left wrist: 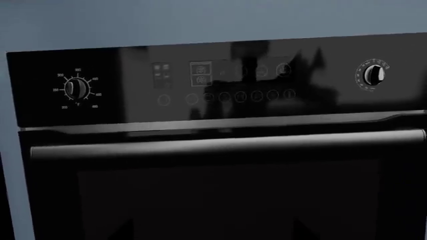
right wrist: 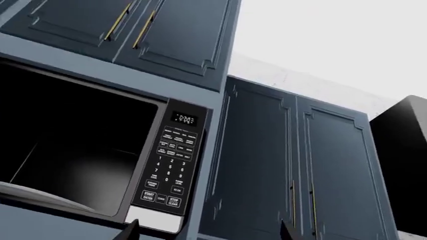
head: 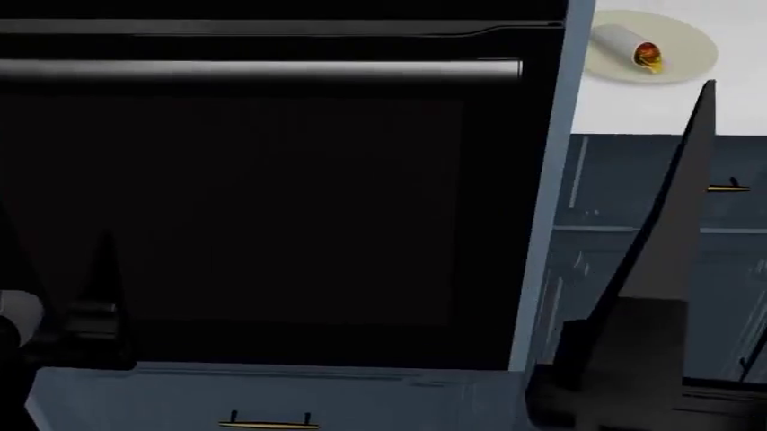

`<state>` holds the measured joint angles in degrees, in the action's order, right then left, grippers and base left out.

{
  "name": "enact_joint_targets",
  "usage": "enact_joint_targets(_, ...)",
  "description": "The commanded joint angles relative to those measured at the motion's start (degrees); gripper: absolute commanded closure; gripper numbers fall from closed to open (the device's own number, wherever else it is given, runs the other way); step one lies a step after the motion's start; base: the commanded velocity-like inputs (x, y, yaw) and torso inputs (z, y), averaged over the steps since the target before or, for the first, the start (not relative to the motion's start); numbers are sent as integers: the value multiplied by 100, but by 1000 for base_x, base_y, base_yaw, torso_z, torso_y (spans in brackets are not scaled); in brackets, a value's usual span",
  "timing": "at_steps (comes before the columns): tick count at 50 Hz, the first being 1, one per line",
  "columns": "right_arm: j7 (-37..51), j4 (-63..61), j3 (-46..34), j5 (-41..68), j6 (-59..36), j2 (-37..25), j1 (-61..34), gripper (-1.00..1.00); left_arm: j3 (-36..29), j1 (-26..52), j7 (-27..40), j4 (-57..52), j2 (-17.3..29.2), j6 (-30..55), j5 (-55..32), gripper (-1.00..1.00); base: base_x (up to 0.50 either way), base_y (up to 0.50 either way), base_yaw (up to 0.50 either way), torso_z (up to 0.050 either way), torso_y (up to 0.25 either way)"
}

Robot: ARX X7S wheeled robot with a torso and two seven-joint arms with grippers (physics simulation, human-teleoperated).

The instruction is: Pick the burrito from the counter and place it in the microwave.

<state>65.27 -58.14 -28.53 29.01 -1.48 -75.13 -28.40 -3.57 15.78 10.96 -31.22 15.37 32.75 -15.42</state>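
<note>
Burrito not yet picked up; approach step in hand.

Small rolled pale tortilla burrito (head: pixel 631 47), its cut end showing yellow and red filling, lies on a round beige plate (head: pixel 685 36) on the white tabletop (head: pixel 647 112), at the head view's upper right, well apart from both arms. Black glass oven (head: pixel 276 197) fills most of that view. Microwave (right wrist: pixel 87 145) stands open with a dark cavity, seen from the right wrist. Next move, I judge, calls for turning toward the plate and reaching up. Right gripper (right wrist: pixel 207 231) shows only two dark tips, seemingly spread; left jaws are hard to make out, so I cannot tell their state.
</note>
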Motion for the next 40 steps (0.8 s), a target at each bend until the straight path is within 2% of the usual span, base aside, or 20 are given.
enact_joint_targets(1, 1169, -185, -932, 403, 787, -1486, -939, -100, 106, 523, -95, -417, 32, 739, -125, -100, 0, 0, 0, 50, 0)
enact_joint_targets(4, 1169, -185, -928, 396, 778, -1486, -942, -100, 108, 605, -82, -418, 40, 799, -146, -100, 0, 0, 0, 50, 0)
enact_joint_targets(18, 1245, -185, -989, 328, 938, -1486, -886, -100, 113, 637, -37, -466, 83, 788, -169, -100, 0, 0, 0, 0, 0)
enact_joint_targets(23, 1255, -185, -1011, 293, 971, -1486, -865, -100, 115, 594, -23, -518, 99, 795, -189, -100, 0, -468, 0, 0, 0)
enact_joint_targets(30, 1158, -185, -1021, 293, 921, -1485, -861, -100, 83, 535, -28, -449, 111, 676, -167, -100, 0, 0, 0, 0, 0)
enact_joint_targets(40, 1076, -185, -973, 389, 842, -1485, -933, -100, 66, 514, -14, -437, 140, 633, -173, -100, 399, 0, 0, 0, 0)
